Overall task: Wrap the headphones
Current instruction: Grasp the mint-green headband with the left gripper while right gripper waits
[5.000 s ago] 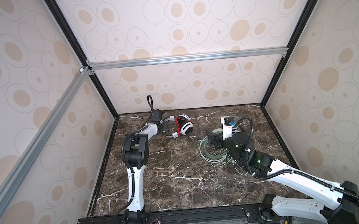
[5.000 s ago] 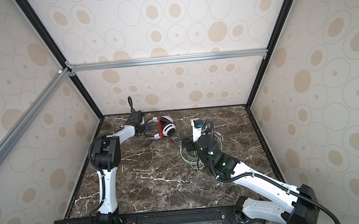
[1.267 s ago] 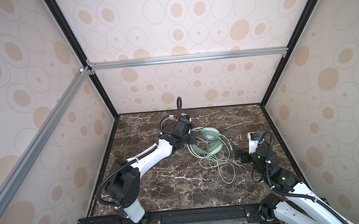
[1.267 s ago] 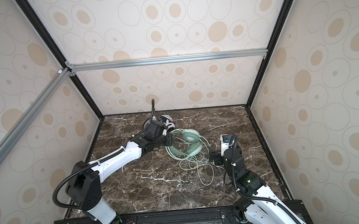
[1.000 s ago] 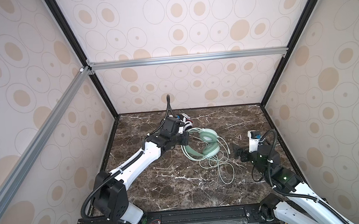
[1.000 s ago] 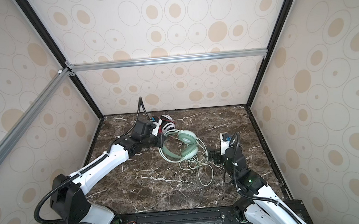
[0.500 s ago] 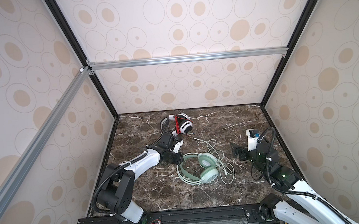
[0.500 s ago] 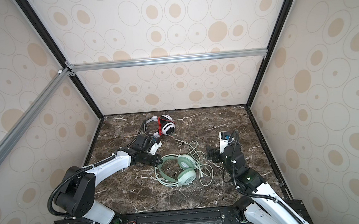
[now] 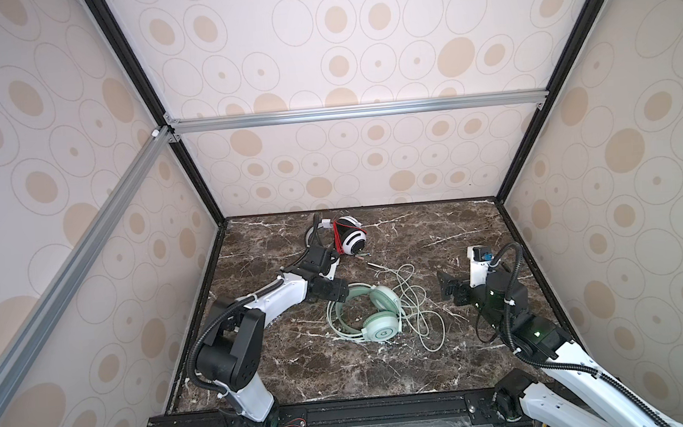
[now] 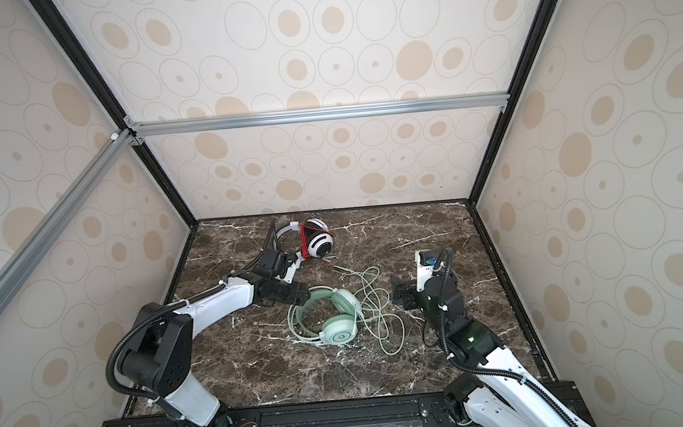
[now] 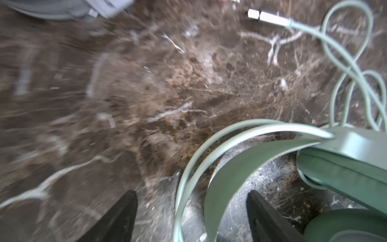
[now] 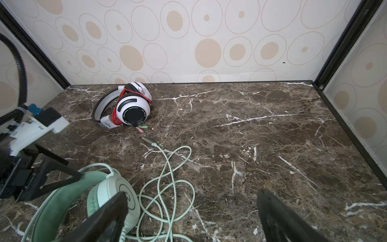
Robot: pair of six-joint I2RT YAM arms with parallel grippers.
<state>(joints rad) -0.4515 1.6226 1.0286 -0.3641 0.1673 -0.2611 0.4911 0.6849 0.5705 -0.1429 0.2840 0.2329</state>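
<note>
The mint-green headphones lie flat mid-table, their green cord spilling loosely to the right, plug toward the back. My left gripper is open, its jaws standing either side of the green headband without pinching it. The white headphones, red cord wound round them, sit at the back. My right gripper hovers open, empty, just right of the cord.
The brown marble table is boxed in by patterned walls with black corner posts. The white headset's pink and green plugs lie on the marble just in front of it.
My left gripper dragged the green headphones toward the middle front, then opened and let go of the headband. The right gripper stayed open and almost still.
</note>
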